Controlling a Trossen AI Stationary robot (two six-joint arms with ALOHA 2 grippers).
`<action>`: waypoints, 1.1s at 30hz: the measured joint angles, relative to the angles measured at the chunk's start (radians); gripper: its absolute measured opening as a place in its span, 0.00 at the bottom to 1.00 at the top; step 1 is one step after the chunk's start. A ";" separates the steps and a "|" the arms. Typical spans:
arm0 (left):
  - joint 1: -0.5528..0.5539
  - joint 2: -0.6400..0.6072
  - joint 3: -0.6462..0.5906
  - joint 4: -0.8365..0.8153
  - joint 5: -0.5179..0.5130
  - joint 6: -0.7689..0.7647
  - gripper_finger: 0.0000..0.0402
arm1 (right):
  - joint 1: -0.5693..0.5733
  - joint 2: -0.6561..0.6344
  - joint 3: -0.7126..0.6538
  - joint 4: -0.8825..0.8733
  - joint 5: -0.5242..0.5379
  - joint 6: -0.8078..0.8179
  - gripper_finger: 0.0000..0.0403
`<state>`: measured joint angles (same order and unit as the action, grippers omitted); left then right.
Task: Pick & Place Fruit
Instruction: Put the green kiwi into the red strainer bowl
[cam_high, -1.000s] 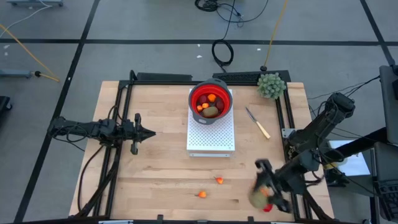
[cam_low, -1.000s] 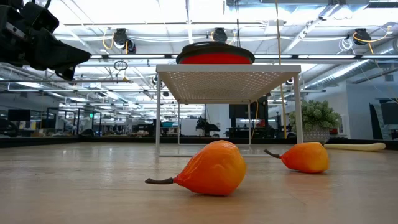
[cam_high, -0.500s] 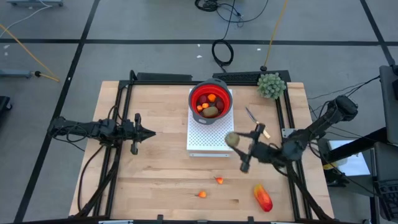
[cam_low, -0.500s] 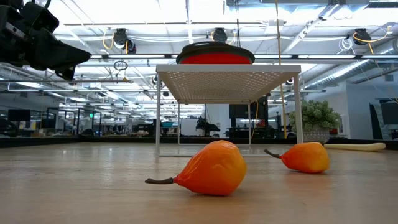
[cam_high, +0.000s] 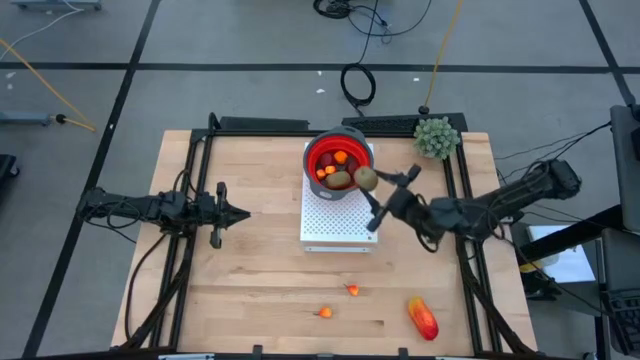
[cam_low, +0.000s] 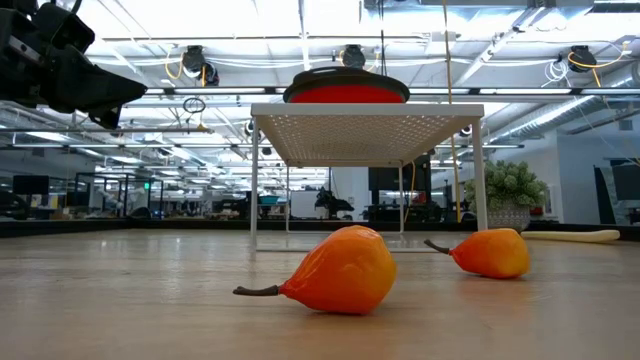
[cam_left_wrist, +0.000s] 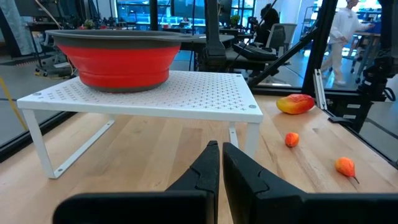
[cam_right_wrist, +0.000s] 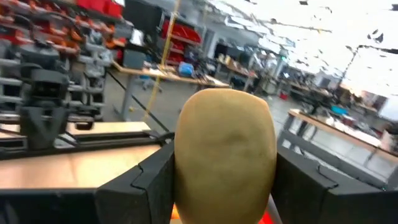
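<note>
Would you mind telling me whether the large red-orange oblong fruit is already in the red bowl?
No, in the high view the red-orange oblong fruit lies on the wooden table near its front right corner, far from the red bowl.

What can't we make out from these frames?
- Bowl contents: low and left wrist views show only its wall; in the high view the pieces are too small to count surely.
- Right claw: absent from the low view; in the right wrist view the brown-green fruit it holds blocks what lies below.
- Red-orange oblong fruit: outside the low view.
- Knife: hidden under the right arm in the high view.
- Left claw: the low view cuts it off at the edge.
</note>
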<state>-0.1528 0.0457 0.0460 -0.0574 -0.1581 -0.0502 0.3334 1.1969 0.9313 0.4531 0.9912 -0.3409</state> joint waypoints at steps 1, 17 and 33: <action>0.000 0.000 0.000 0.000 0.000 0.000 0.05 | -0.016 0.000 0.022 -0.051 -0.006 0.024 0.51; 0.000 0.000 0.000 0.000 0.000 0.002 0.05 | -0.358 0.000 0.188 -0.502 -0.530 0.372 0.51; 0.000 0.000 0.000 0.000 0.000 0.019 0.05 | -0.584 0.140 0.188 -0.537 -0.872 0.435 0.51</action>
<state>-0.1528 0.0456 0.0460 -0.0574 -0.1585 -0.0311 -0.2510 1.3373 1.1194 -0.0835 0.1188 0.0938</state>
